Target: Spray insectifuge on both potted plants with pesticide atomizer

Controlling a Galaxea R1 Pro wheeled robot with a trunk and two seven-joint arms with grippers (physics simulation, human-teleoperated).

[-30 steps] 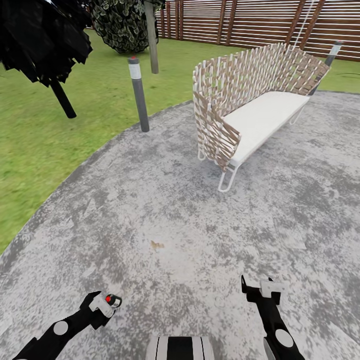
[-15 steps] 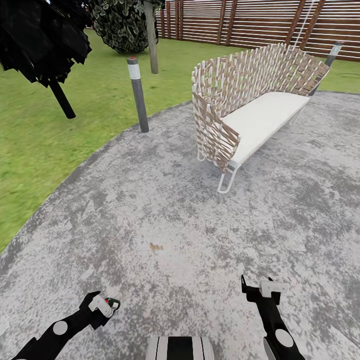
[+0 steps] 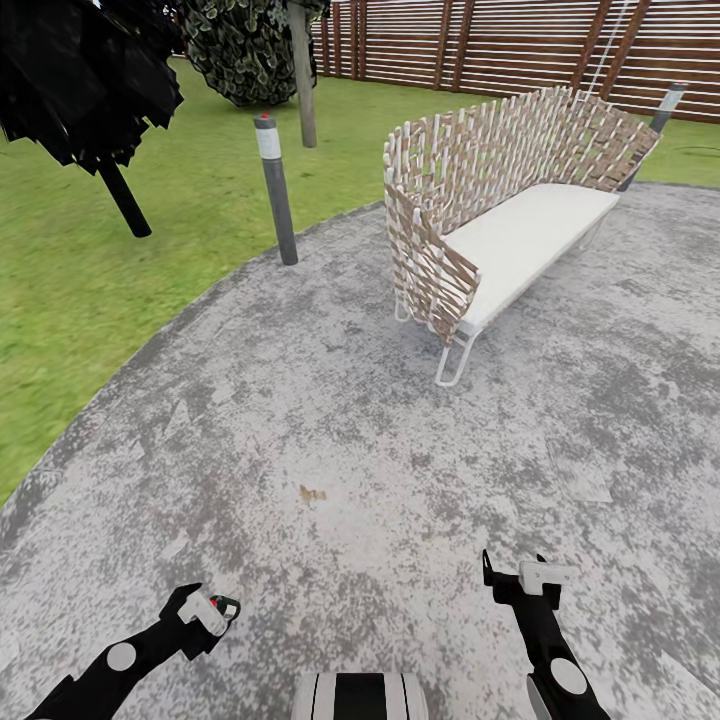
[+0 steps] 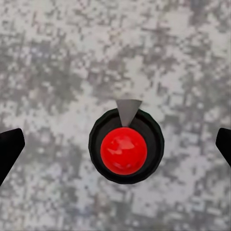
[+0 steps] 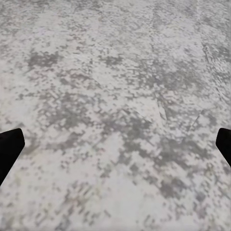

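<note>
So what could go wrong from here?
1. The left gripper's fingers stand wide apart around a round black object with a red top. Nothing clamps it, so it may get left behind or knocked.
2. The bench and the grey post stand ahead, and driving on could clip either.

No readable text, labels, brand marks or numbers anywhere. Only marking: a plain red dot on top of the grey post (image 3: 276, 185) at the patio (image 3: 400, 480) edge, no lettering on it. The woven bench (image 3: 500, 215) and wooden fence (image 3: 500, 50) are unmarked.
</note>
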